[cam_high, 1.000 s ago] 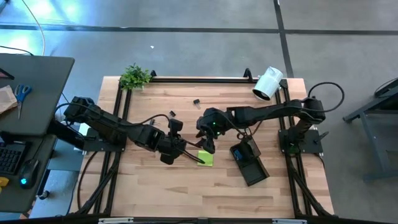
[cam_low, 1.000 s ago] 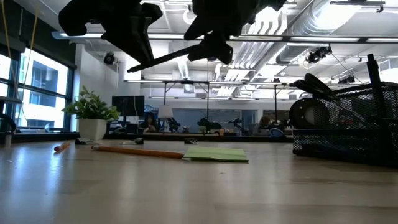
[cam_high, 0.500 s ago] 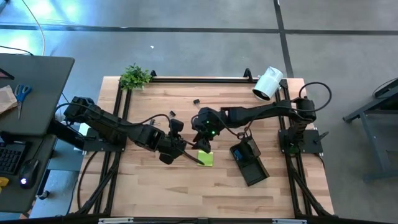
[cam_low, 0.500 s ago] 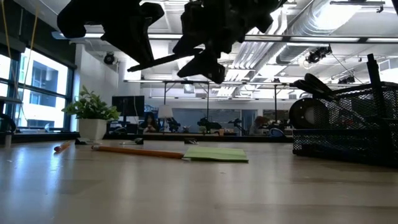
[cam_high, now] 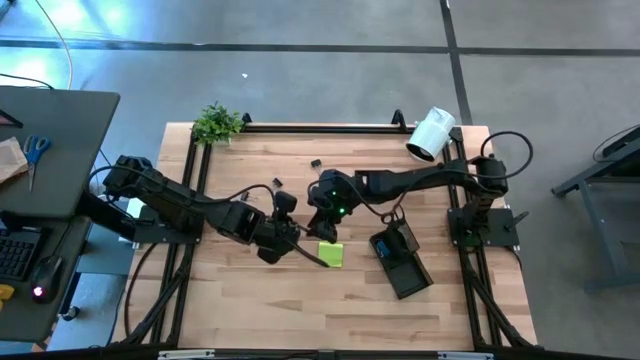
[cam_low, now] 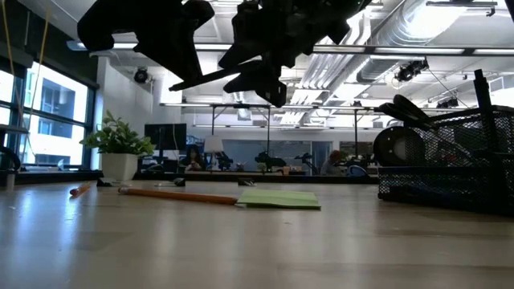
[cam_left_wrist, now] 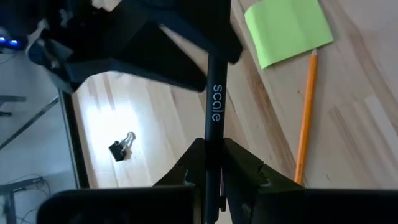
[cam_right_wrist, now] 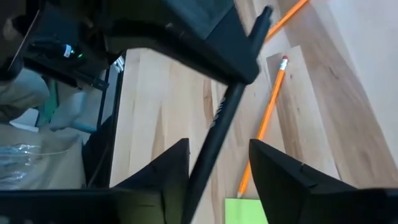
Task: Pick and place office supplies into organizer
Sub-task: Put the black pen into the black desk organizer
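The left gripper (cam_left_wrist: 211,171) holds a dark pen (cam_left_wrist: 214,93) above the middle of the table (cam_high: 250,310), its fingers closed tight on the barrel. The pen is slim and black with "scale" printed in pale letters along its side, and it sticks out forward from the fingers. The right gripper (cam_right_wrist: 217,165) hangs just beside it with its fingers spread — the pen runs up through the gap between them, and I cannot tell whether either finger touches it.

Below, on the wood, a lime-green sticky-note pad (cam_high: 331,254) lies flat with an orange pencil (cam_left_wrist: 305,118) just beside it. A small black clip (cam_left_wrist: 122,147) sits apart from them. The black mesh organizer (cam_high: 398,258) stands to the right of the pad, already holding dark items.
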